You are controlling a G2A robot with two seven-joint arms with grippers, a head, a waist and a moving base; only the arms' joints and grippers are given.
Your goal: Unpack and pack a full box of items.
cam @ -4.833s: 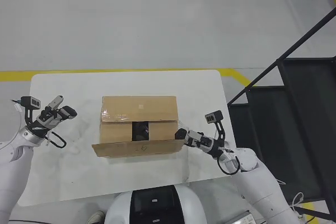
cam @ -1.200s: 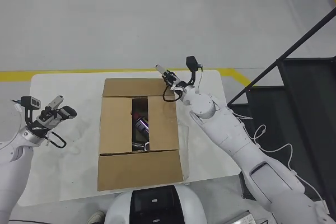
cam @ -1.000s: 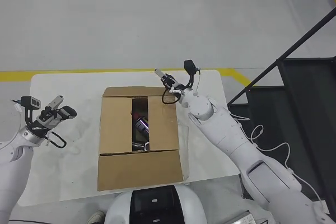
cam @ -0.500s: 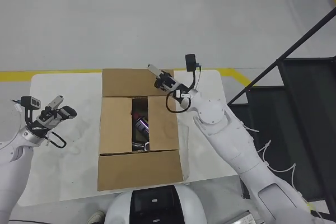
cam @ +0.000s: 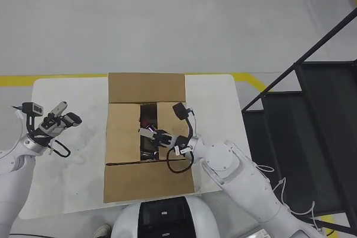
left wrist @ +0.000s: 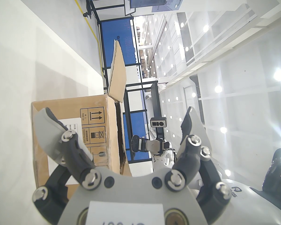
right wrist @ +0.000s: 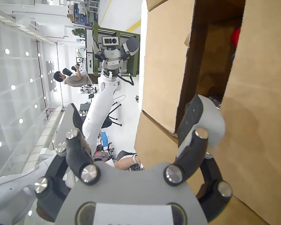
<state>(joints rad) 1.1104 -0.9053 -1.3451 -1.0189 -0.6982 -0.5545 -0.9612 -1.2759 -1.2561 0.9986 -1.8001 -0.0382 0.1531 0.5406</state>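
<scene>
The cardboard box [cam: 124, 128] stands in the middle of the white table [cam: 214, 98]. Its far flap [cam: 146, 88] and near flap [cam: 147, 181] lie folded outward, while two inner flaps leave a narrow gap over dark items [cam: 146, 156]. Over that gap hangs my right gripper [cam: 147, 133], open [right wrist: 135, 115], with one finger [right wrist: 201, 113] close beside an inner flap's edge [right wrist: 231, 76]. A red item [right wrist: 236, 36] shows deep inside. Open and holding nothing, my left gripper [cam: 68, 113] is above the table left of the box [left wrist: 68, 111].
A black metal shelf rack stands just past the table's right edge. A yellow floor line [cam: 24, 79] runs behind the table. Bare tabletop [cam: 71, 172] lies left of the box.
My right arm pushed the far flap outward, then swung back toward the robot and now hangs over the box's middle gap. The left arm has stayed still.
</scene>
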